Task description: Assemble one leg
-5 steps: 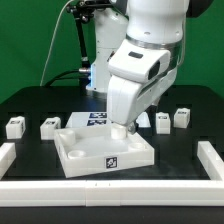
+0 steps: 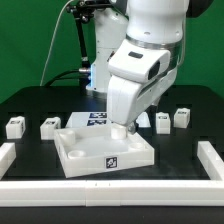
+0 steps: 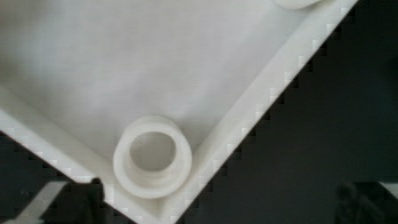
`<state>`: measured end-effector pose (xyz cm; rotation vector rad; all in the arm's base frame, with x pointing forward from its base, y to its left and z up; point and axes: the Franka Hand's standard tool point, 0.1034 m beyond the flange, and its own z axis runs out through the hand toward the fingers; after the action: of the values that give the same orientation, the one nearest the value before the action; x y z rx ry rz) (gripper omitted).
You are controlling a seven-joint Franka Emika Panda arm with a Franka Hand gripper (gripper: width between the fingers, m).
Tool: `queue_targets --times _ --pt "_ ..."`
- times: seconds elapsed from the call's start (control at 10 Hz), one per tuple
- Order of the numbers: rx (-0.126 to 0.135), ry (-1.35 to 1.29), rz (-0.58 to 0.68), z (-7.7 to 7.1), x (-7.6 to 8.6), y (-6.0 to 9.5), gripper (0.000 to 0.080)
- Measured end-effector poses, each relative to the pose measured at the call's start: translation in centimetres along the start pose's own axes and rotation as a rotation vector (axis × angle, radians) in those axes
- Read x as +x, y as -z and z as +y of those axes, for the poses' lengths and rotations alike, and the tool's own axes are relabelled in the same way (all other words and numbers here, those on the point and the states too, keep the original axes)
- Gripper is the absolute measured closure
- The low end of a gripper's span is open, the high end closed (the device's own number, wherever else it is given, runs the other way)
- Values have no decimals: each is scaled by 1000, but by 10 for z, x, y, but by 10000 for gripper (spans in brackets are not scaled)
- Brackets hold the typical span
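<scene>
Behind the tabletop (image 2: 85, 152), the arm (image 2: 140, 70) overlaps the marker board (image 2: 97, 118), legs (image 2: 49, 126) aside.

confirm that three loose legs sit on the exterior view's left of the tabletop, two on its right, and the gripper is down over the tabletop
Not three: the exterior view shows two legs on its left, the outer leg and the inner leg. The two right legs and the gripper down over the tabletop hold.

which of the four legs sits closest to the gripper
The leg right beside the square base's edge on the exterior view's right; the other three legs stand farther off.
</scene>
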<state>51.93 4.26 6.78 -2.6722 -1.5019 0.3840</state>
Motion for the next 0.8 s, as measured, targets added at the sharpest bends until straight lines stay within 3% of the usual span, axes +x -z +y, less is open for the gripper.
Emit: queue_targets --times 0.2,0.5,0.7,0.8 --pt "-24 71 23 -10 -9 -4 150" --pt "-59 230 53 -22 -42 -10 150" --pt "-62 329 65 -20 -67 -18 150" --pt "-62 309 64 -20 -65 -18 150"
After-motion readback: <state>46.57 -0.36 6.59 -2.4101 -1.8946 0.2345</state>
